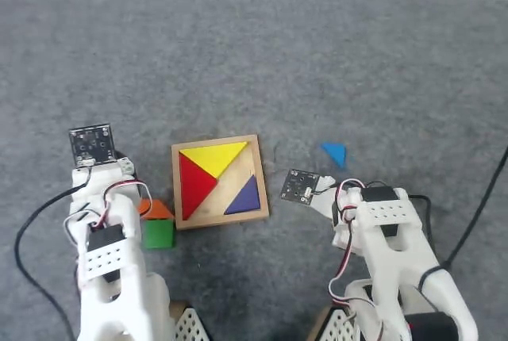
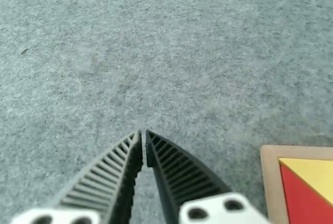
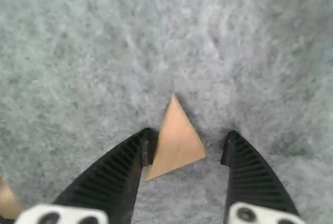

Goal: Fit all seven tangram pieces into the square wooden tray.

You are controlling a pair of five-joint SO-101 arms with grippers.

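The square wooden tray [image 1: 176, 190] holds a yellow triangle [image 1: 214, 156], a red triangle [image 1: 194, 182] and a purple triangle [image 1: 246, 197], with bare wood between them. Just left of the tray, an orange piece [image 1: 156, 209] and a green piece [image 1: 159, 234] lie on the carpet beside the left arm [image 1: 103, 230]. A small blue triangle [image 1: 334, 153] lies to the tray's right. My right gripper [image 3: 190, 135] is open, low over the carpet, astride a tan triangle [image 3: 176, 140]; one finger [image 3: 140, 148] touches its edge. My left gripper [image 2: 143, 133] is shut and empty, with the tray corner [image 2: 268, 182] beside it.
Grey carpet covers the whole table. The right arm [image 1: 377, 222] stands right of the tray, its camera board [image 1: 300, 186] near the tray's right edge. Open carpet stretches beyond the tray toward the far wall.
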